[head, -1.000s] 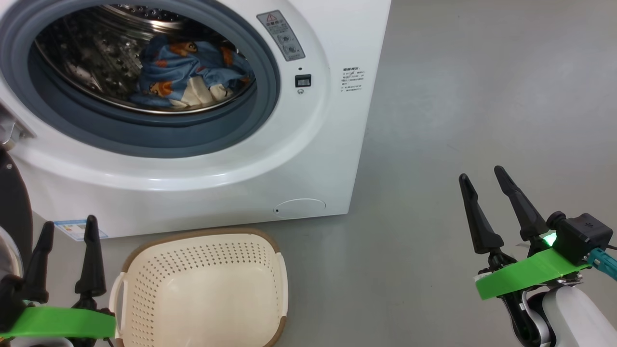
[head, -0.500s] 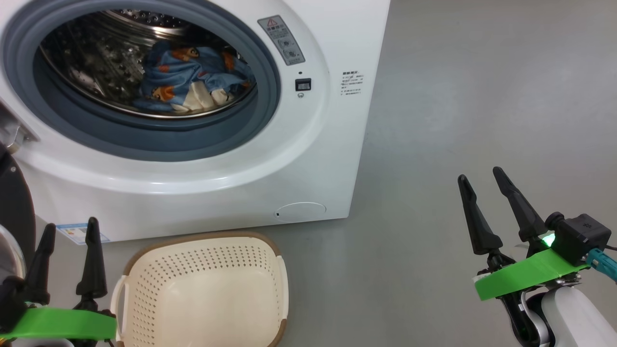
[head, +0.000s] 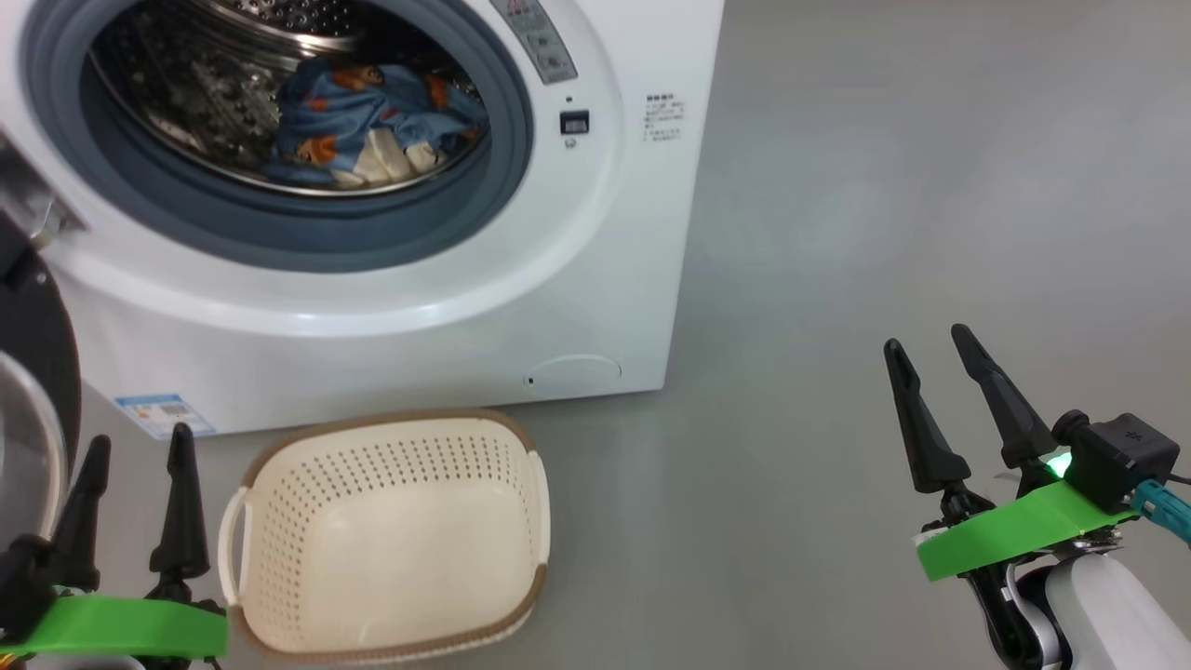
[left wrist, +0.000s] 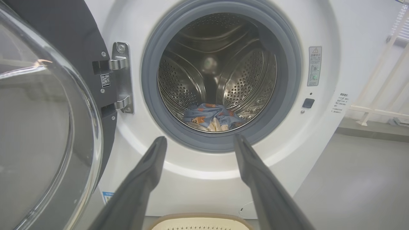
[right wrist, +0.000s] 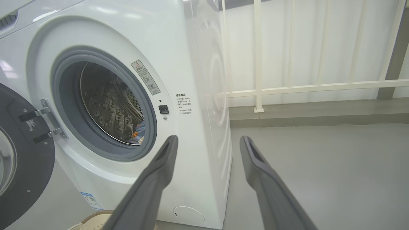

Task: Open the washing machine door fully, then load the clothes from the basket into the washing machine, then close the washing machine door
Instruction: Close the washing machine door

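The white washing machine (head: 595,242) stands with its round black door (left wrist: 48,105) swung wide to the left on its hinge. The blue bear-print clothes (head: 372,121) with cream cloth lie inside the steel drum, also seen as clothes (left wrist: 212,116). The cream basket (head: 279,596) sits on the floor before the machine with nothing in it. My left gripper (head: 138,445) hovers open at the basket's left side, below the door. My right gripper (head: 926,337) is open over bare floor, well right of the machine. Both pairs of fingers (left wrist: 143,179) (right wrist: 159,172) hold nothing.
Grey floor (head: 884,186) stretches to the right of the machine. A white railing (right wrist: 303,86) runs along a raised grey kerb behind. The open door (head: 33,372) juts out at my far left, close to the left arm.
The whole head view has shifted: the machine and basket now sit a little higher and further left in it. Both grippers stay open and keep their places in the frame.
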